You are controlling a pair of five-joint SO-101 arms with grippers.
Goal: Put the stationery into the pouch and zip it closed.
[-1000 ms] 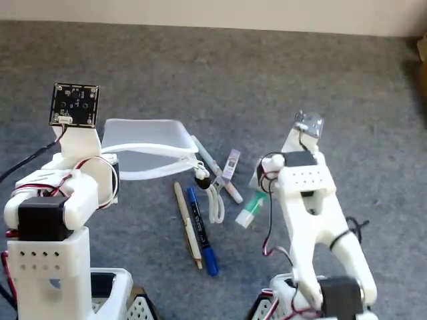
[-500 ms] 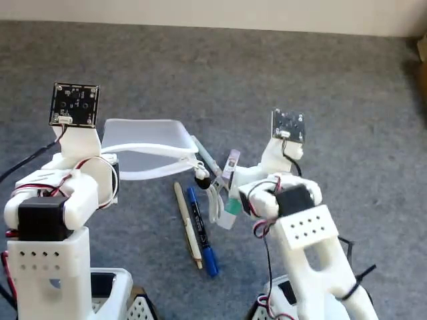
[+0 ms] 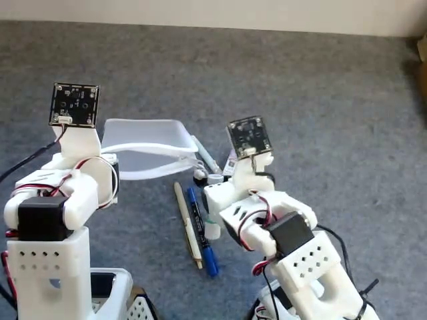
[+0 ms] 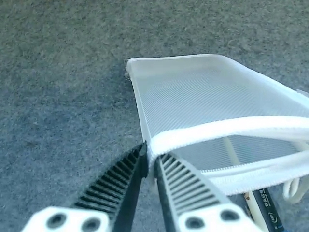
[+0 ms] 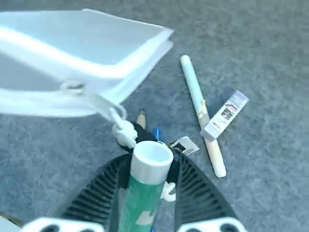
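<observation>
We're watching the left gripper (image 4: pixel 149 157) pinching the pouch (image 4: pixel 212 96) by its open rim, left of the table's middle. Next along, a blue pen (image 3: pixel 200 230) is lying flat. The right gripper (image 5: pixel 150 163) is clamping a glue stick (image 5: pixel 144 188), hovering near the pouch's zip end.

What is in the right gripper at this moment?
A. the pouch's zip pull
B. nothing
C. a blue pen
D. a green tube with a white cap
D: the right wrist view shows the green tube clamped in the right gripper, while the blue pen lies on the carpet and the left gripper pinches the rim of the pouch.
</observation>
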